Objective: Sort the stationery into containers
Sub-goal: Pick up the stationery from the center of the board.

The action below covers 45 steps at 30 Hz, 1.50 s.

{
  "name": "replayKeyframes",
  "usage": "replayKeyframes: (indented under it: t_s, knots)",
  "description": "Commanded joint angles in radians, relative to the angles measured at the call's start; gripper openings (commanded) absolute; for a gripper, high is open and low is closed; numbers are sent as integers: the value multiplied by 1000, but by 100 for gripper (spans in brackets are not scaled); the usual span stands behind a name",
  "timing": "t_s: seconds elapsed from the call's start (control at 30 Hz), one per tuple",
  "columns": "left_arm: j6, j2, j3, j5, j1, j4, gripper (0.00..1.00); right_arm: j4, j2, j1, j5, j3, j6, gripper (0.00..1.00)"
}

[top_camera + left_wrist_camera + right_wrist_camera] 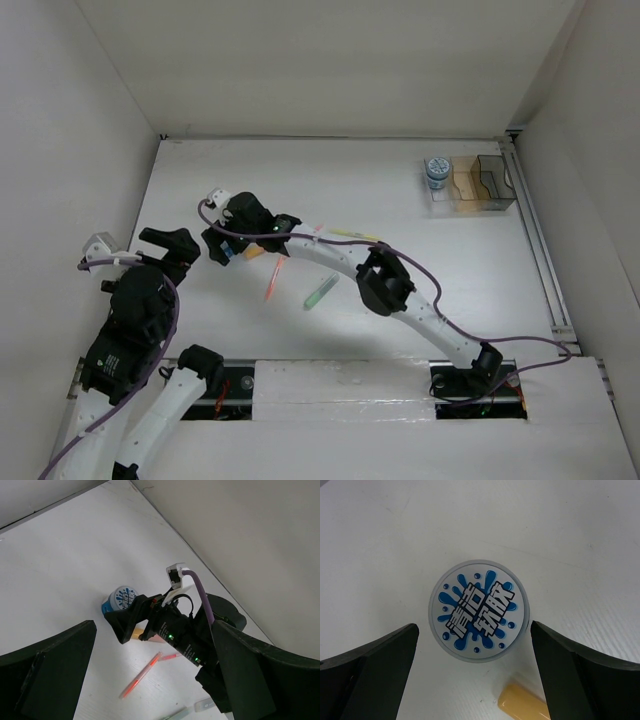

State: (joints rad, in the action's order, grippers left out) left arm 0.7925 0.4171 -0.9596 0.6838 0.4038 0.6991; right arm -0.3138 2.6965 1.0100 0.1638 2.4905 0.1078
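A round blue-and-white pot [479,611] stands on the white table just ahead of and between the fingers of my right gripper [477,680], which is open and empty above it. An orange marker's end [522,704] lies beside the pot. In the top view the right gripper [222,247] hangs over this pot [229,254] at centre left. My left gripper [188,252] is open and empty just to its left. An orange pen [272,282], a green pen [320,292] and a yellow pen [350,235] lie under the right arm. The clear organiser [490,185] at the back right holds the other pot [437,172] in its left compartment.
White walls close in the table on the left, back and right. A metal rail [545,260] runs along the right edge. The right arm [385,280] stretches diagonally across the middle. The left wrist view shows the right gripper [135,622], the pot [122,599] and the orange pen [141,674].
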Motion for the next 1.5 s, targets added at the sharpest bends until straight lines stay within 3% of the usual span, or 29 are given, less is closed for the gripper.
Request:
replayKeyframes:
  t_s: [0.0,0.13,0.77,0.93,1.3,1.33,1.37,1.47]
  knots:
    - [-29,8,5,-15,-3,-43,100,24,-1,16,-33,47,-14,100]
    - [-29,8,15,-24,-3,-52,100,73,-10,16,-92,9,-14,100]
    - [-65,8,15,-52,-3,-79,100,171,20,35,-83,5,-5,99]
    - [-65,-1,24,-61,-3,-79,100,171,20,35,-102,5,-5,90]
    - [-75,-11,24,-70,-3,-89,100,171,11,35,-121,-38,-14,51]
    - [-75,-11,24,-70,-3,-89,100,171,11,35,-121,-38,-14,44]
    - [-75,-11,24,-70,-3,-89,100,171,2,35,-121,-48,-14,25]
    - [-75,-11,24,-70,-3,-89,100,180,-36,35,-141,-87,-14,1]
